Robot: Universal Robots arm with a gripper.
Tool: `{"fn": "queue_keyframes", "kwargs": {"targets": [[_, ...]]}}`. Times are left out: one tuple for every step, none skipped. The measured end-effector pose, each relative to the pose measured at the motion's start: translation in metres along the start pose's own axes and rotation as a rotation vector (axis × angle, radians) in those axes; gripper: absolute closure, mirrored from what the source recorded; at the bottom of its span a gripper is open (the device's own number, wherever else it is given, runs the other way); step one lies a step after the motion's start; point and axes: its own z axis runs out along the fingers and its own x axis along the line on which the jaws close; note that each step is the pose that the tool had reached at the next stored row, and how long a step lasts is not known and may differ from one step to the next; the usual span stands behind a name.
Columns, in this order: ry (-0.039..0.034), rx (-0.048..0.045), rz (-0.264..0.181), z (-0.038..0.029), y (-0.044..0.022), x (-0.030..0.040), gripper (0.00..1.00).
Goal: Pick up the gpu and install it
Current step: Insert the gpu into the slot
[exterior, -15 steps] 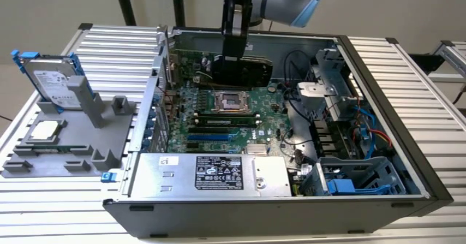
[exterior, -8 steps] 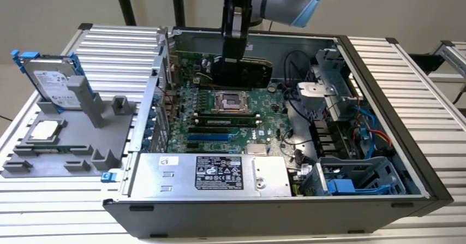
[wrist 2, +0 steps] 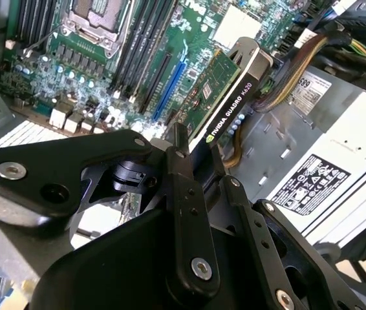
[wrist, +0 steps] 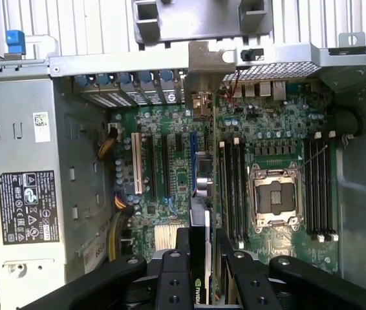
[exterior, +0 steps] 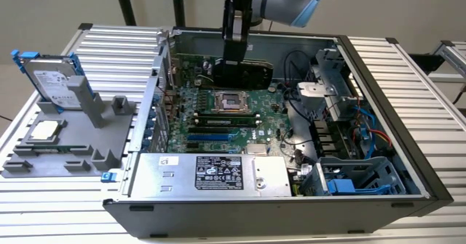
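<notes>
Pinching the gpu by its top edge, gripper clamped on card. Card hangs edge-down over motherboard within computer case, long axis parallel to blue expansion slot, bracket toward rear wall.

Black plastic gpu, ribbed metal table; matt plastic stand

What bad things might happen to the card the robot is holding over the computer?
The gripper pinches the card by its edge, so it might tilt or slip. It hangs near the open chip socket and memory sticks, so it could knock them on the way down. Loose black cables beside it might snag.
</notes>
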Motion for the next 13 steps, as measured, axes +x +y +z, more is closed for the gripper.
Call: {"fn": "queue_keyframes", "kwargs": {"targets": [[-0.0003, 0.0025, 0.000, 0.0005, 0.0000, 0.0000, 1.00], [-0.0005, 0.0046, -0.001, 0.0010, -0.0001, 0.0000, 1.00], [-0.0007, 0.0063, -0.001, 0.0015, -0.0001, 0.0000, 1.00], [-0.0008, 0.0071, -0.002, 0.0020, -0.0001, 0.0000, 1.00], [-0.0006, 0.0071, -0.002, 0.0024, -0.0001, 0.0000, 1.00], [-0.0007, 0.0072, -0.002, 0.0028, -0.0001, 0.0000, 1.00], [-0.0007, 0.0072, -0.002, 0.0033, -0.0001, 0.0000, 1.00], [-0.0006, 0.0072, -0.003, 0.0036, -0.0001, 0.0000, 1.00], [-0.0007, 0.0072, -0.003, 0.0039, -0.0001, 0.0000, 1.00], [-0.0006, 0.0072, -0.004, 0.0042, -0.0001, 0.0000, 1.00], [-0.0006, 0.0072, -0.004, 0.0046, -0.0001, 0.0000, 1.00], [-0.0006, 0.0072, -0.005, 0.0049, -0.0001, 0.0000, 1.00], [-0.0005, 0.0072, -0.005, 0.0051, -0.0001, 0.0000, 1.00]]}}
